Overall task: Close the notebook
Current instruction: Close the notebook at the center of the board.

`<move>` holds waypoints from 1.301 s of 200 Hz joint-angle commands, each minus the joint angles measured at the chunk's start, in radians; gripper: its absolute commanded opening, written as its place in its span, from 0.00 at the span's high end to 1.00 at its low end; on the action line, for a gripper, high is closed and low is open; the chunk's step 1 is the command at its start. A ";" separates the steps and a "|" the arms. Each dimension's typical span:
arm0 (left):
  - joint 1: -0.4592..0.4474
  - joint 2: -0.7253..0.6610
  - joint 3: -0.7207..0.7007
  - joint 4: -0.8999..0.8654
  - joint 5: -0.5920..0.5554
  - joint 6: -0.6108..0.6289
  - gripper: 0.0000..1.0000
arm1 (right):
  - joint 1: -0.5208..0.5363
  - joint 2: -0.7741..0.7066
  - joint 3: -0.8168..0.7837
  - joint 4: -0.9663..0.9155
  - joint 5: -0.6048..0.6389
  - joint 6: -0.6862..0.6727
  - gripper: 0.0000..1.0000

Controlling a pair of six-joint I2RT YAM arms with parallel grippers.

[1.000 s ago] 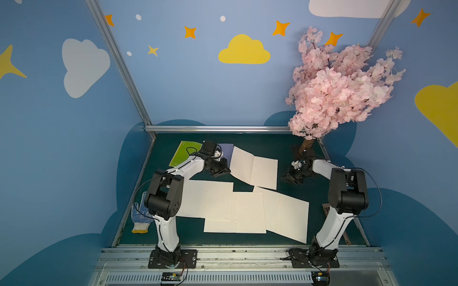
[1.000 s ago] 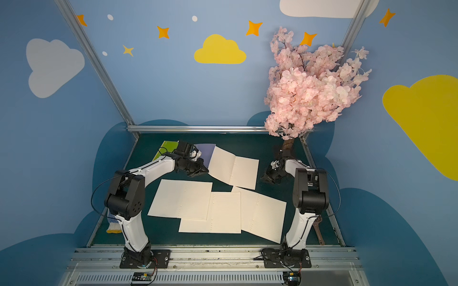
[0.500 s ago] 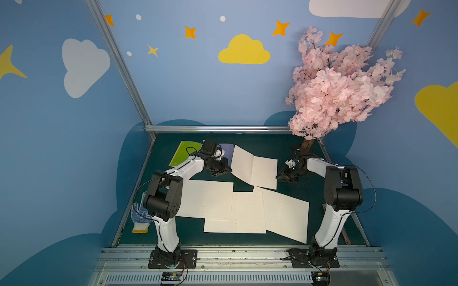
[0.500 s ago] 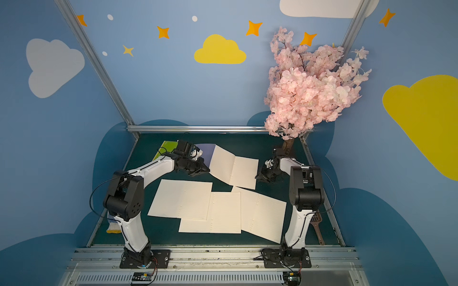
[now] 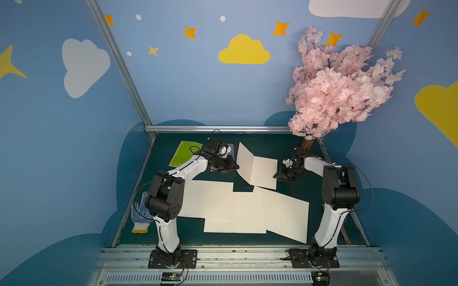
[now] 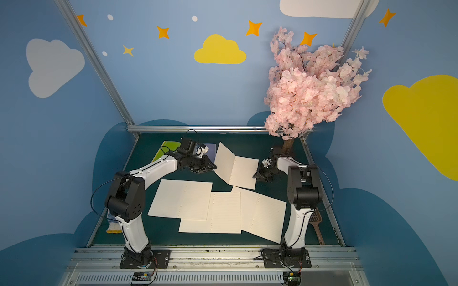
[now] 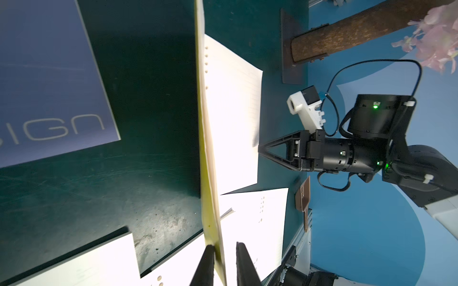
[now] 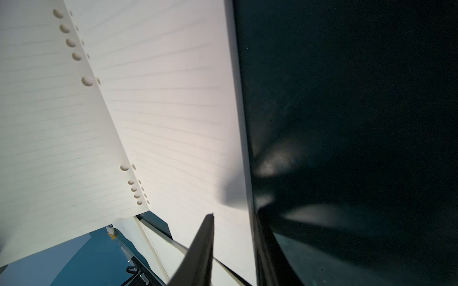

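**Tabletop** (image 5: 285, 146), dark green, with a blossom tree (image 5: 334, 94) at its far right corner. Three spare notebooks (image 5: 245, 213) lie open and overlapping near the front. The notebook (image 5: 262, 170) sits behind them at mid-tabletop, with its left half raised steeply and its right half low.

Both top views show this V. The left wrist view shows the raised half edge-on and yellow-backed. It also shows a blue book (image 7: 49, 86) that the top views mostly hide. The pan of a brown scoop (image 6: 316, 220) shows by the right arm in a top view.

- **Left tool** (image 5: 235, 169): slightly spread, straddling the raised half's edge, with one finger (image 7: 207, 265) touching it.
- **Right tool** (image 5: 275, 176): spread across the low page's outer edge.
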 commanded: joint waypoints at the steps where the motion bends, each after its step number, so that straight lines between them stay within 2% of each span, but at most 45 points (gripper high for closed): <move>1: -0.022 0.012 0.022 0.050 0.026 0.004 0.80 | 0.009 0.018 0.032 -0.026 -0.021 -0.010 0.72; 32: -0.061 0.032 0.026 0.115 0.037 -0.015 0.79 | 0.014 0.017 0.039 -0.029 -0.031 -0.012 0.72; 82: -0.128 0.047 -0.011 0.290 -0.009 -0.054 0.76 | 0.016 0.000 0.046 -0.044 -0.032 -0.023 0.71; 131: -0.184 0.108 0.009 0.430 0.026 -0.091 0.70 | 0.000 -0.042 0.029 -0.041 -0.036 -0.020 0.71; 216: -0.194 0.098 -0.026 0.486 0.013 -0.091 0.64 | -0.034 -0.115 -0.018 -0.053 -0.019 -0.021 0.71; 260: -0.194 0.096 -0.037 0.443 -0.024 -0.072 0.64 | -0.030 -0.130 -0.043 -0.053 -0.009 -0.019 0.70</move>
